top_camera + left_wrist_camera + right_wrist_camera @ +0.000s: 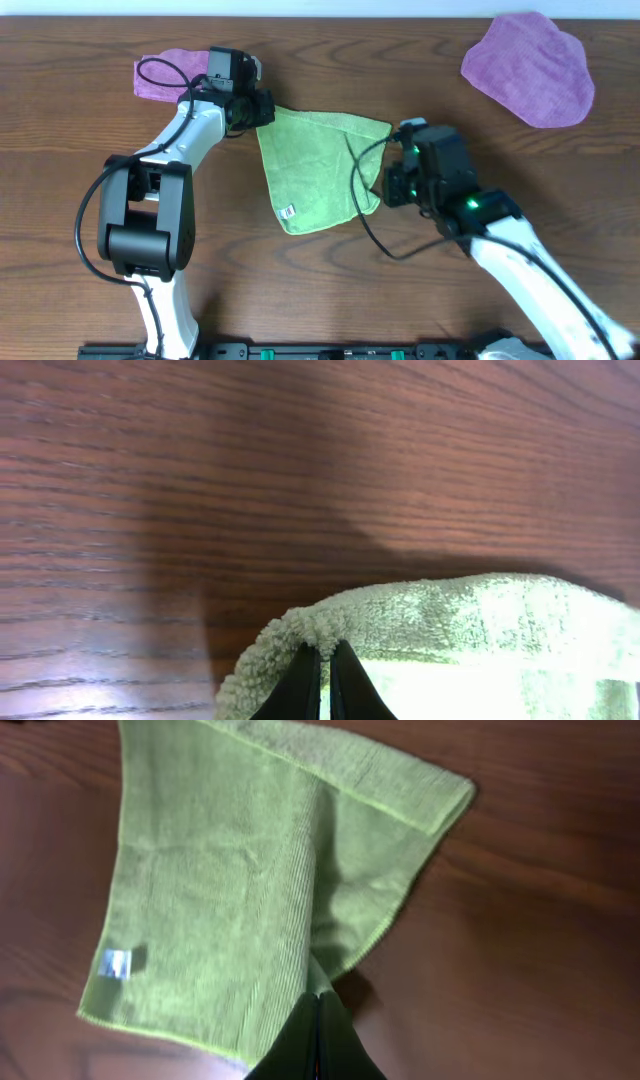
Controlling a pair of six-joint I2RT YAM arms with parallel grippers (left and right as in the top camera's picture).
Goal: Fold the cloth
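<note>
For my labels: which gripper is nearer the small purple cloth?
Left. The left gripper holds the green cloth beside the small purple cloth; the right gripper is above that cloth's right edge.

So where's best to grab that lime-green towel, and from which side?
By a corner, from outside its edge: the lime-green towel lies thin and limp, so only corners and hems can be pinched. The left tool grips its far-left corner, the right tool is above its right hem.

cloth (pixel 320 165): on the surface (pixel 330 300)
tag (pixel 288 212): on the cloth's near corner
left pincer (pixel 264 108): at the cloth's far-left corner
right pincer (pixel 384 190): above the cloth's right edge
small folded cloth (pixel 160 78): left of the cloth, farther back
large cloth (pixel 530 70): right of the cloth, farther back, well apart
</note>
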